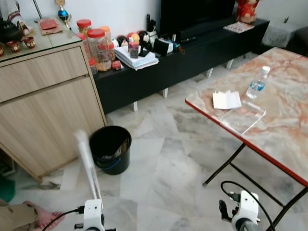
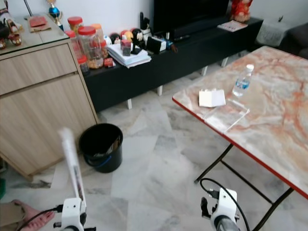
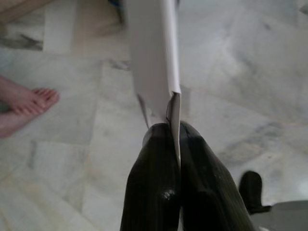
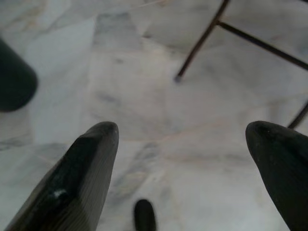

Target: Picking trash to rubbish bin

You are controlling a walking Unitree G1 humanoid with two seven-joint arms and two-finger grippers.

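Gripping a strip of white paper [image 3: 154, 53], the left gripper [image 3: 173, 132] is seen with its fingers [image 3: 151, 178] pressed together on the strip's lower end. The strip's long axis runs straight out from the fingertips, up and forward.

Bin [image 1: 110, 148]: black, open-topped, standing on the marble floor [image 1: 163, 178] just beyond the paper's far tip and slightly toward the robot's right, against the foot of a wooden cabinet [image 1: 48, 106]. The left arm is judged the nearer one; a short forward reach is expected to bring the strip over the bin's mouth.

Right gripper [image 4: 183, 139]: fingers spread wide, nothing held, pointed down at bare floor near a table leg [image 4: 202, 38].

Table [image 1: 284, 125]: well off to the right gripper's far side; a folded white paper [image 1: 226, 100], a water bottle [image 1: 258, 83] and a clear plastic sheet [image 1: 240, 118] lie on it.

A person's bare foot [image 3: 24, 103] rests on the floor beside the left gripper, on its outer side.
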